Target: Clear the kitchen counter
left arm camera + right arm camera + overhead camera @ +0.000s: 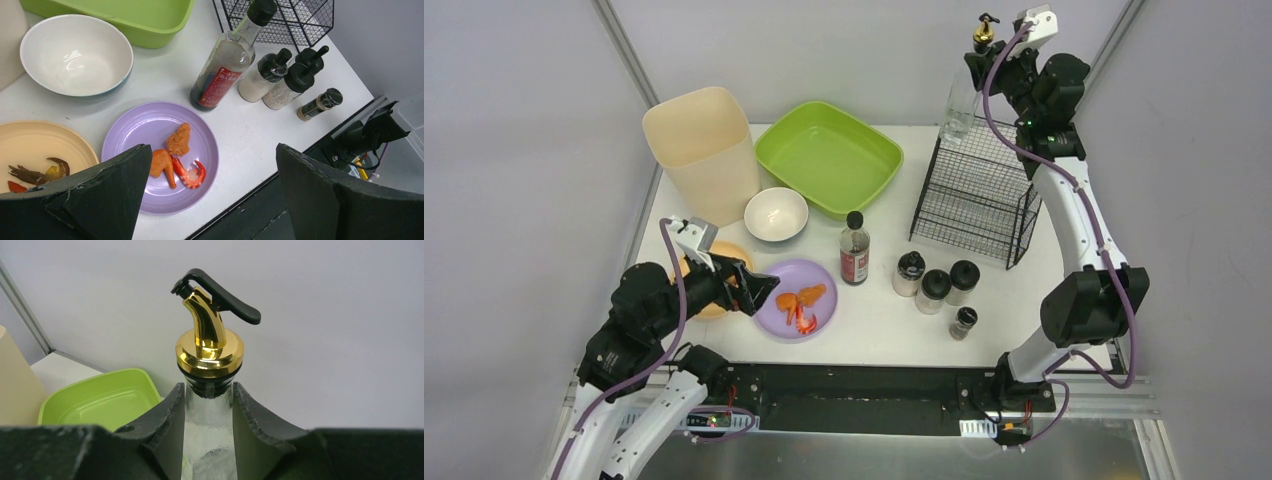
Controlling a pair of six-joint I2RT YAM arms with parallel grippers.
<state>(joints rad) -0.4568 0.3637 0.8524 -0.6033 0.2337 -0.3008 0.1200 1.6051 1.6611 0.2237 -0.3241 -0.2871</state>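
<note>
Jars (934, 289), rack (974, 195) on kitchen counter (894, 322)

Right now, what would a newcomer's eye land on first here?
The right pincer clamped on a clear bottle with a gold pourer, far right by the black wire rack. Then the bright green tray at back centre, and the purple plate of orange scraps near left, by the open left pincer.

Setting: robotics lab cell dressed as a kitchen. Plain grey wall panels (524, 150) and grey metal framing (629, 60) enclose a flat white tabletop (884, 320). Two white-and-black robot arms (1069, 215) are bolted to a black rail (854, 395) at the near edge. Props: lime-green plastic tray (829, 155), black wire rack (974, 195).
</note>
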